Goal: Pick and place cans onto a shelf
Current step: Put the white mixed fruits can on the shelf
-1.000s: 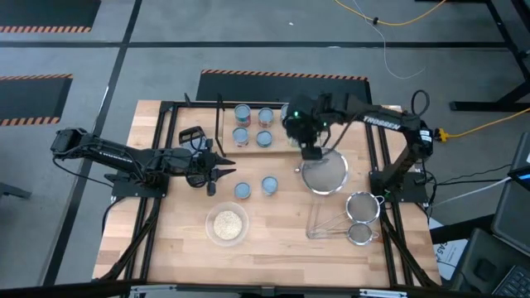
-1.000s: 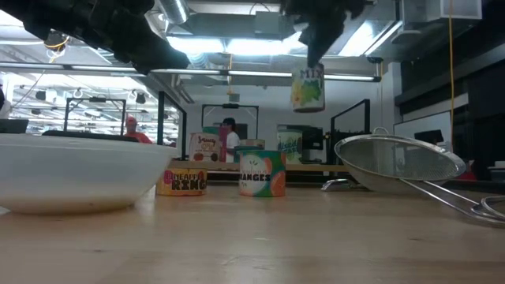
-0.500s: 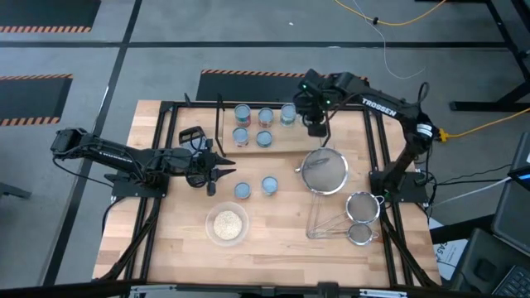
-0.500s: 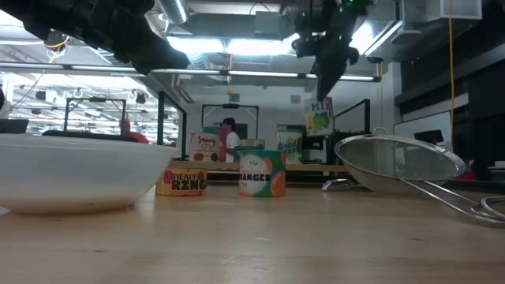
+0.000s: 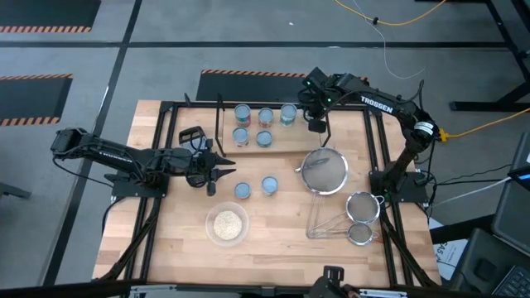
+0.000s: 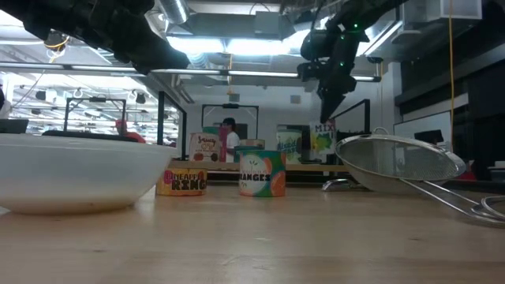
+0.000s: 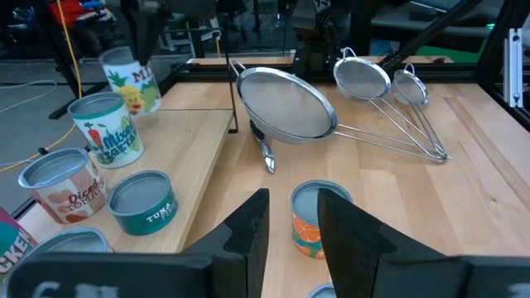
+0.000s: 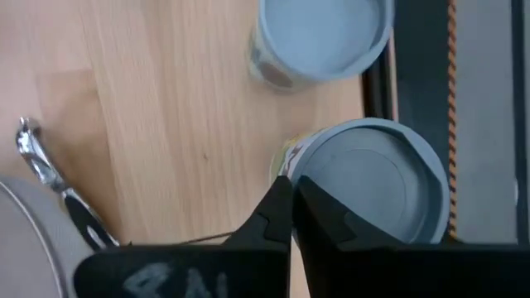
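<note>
Several cans stand on the shelf (image 5: 286, 142) at the table's far side. One more can (image 5: 288, 114) (image 6: 323, 142) is at the shelf's far right end, tilted in the left wrist view (image 7: 131, 79). My right gripper (image 8: 291, 203) (image 6: 327, 110) is shut on it from above. Two cans (image 5: 242, 190) (image 5: 269, 184) stand on the tabletop. My left gripper (image 5: 224, 172) (image 7: 291, 240) hovers open to their left, and an orange can (image 7: 313, 219) shows ahead of its fingers. My right gripper pinches the can's raised top rim (image 8: 286, 178) between its two fingers, one over the lid and one outside the wall. The fingers point steeply down onto the rim's near right side. The can hangs tilted at shelf height; whether its base touches the board I cannot tell.
A clear bowl of pale grains (image 5: 227, 223) sits near the front edge. A large sieve (image 5: 324, 171) lies right of the shelf, and two smaller sieves (image 5: 362, 207) (image 5: 359, 234) lie nearer the right edge. A black frame (image 5: 166, 124) borders the table.
My right gripper has carried the can from above the large sieve toward the table's far edge and down to shelf height, tipping a little away from straight down. The can hung high above the table before and is now level with the cans on the shelf.
</note>
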Controlling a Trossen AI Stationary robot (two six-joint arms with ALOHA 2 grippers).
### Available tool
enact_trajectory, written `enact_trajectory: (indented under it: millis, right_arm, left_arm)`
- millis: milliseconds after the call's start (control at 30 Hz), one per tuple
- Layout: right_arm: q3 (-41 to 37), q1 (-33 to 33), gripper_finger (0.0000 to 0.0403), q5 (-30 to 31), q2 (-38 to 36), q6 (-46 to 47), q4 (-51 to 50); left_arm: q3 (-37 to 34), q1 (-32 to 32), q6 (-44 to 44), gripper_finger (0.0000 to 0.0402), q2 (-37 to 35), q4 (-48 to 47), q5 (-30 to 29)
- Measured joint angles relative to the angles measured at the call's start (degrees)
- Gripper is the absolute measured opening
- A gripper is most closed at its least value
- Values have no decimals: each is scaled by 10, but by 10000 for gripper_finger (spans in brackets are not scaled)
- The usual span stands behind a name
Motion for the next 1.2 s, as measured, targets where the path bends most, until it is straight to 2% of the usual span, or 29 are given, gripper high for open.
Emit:
enact_trajectory:
  millis: [433,600,733,967,1200]
  right_arm:
    - [-66,-6,10,-5,0,1,72]
    - [-71,-6,10,-9,0,1,74]
    - [-71,-6,10,-50,0,2,77]
    - [-71,-6,12,-50,0,1,78]
    - [-71,-6,35,-50,0,2,80]
  left_arm:
    - [0,0,0,98,0,0,0]
    - [0,0,0,98,0,0,0]
    - [0,0,0,98,0,0,0]
    - [0,0,0,98,0,0,0]
    - [0,0,0,98,0,0,0]
